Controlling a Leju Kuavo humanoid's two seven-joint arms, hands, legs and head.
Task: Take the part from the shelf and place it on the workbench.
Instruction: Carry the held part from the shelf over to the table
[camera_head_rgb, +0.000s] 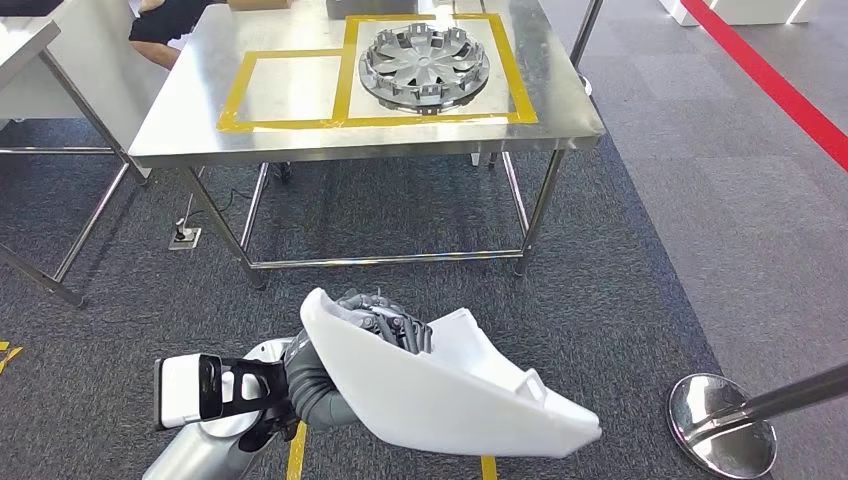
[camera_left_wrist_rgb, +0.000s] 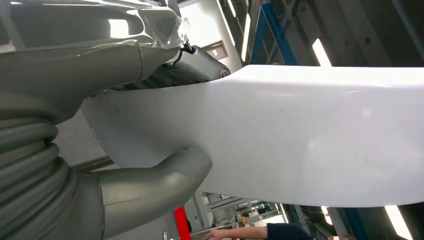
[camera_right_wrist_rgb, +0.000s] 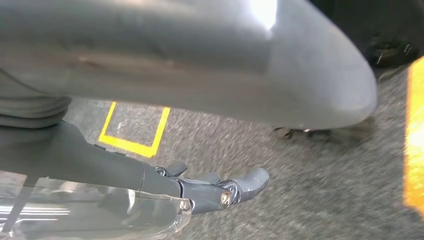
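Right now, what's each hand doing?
Left hand: holding the white part.
Right hand: holds nothing; fingers extended, so it looks open.

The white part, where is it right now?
In the head view the white part is held by the left hand, low over the carpet, short of the steel workbench.

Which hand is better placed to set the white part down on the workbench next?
Left. The left hand already grips the white part, thumb beneath it in the wrist view, with the workbench ahead. The right hand hangs over the carpet, holding nothing.
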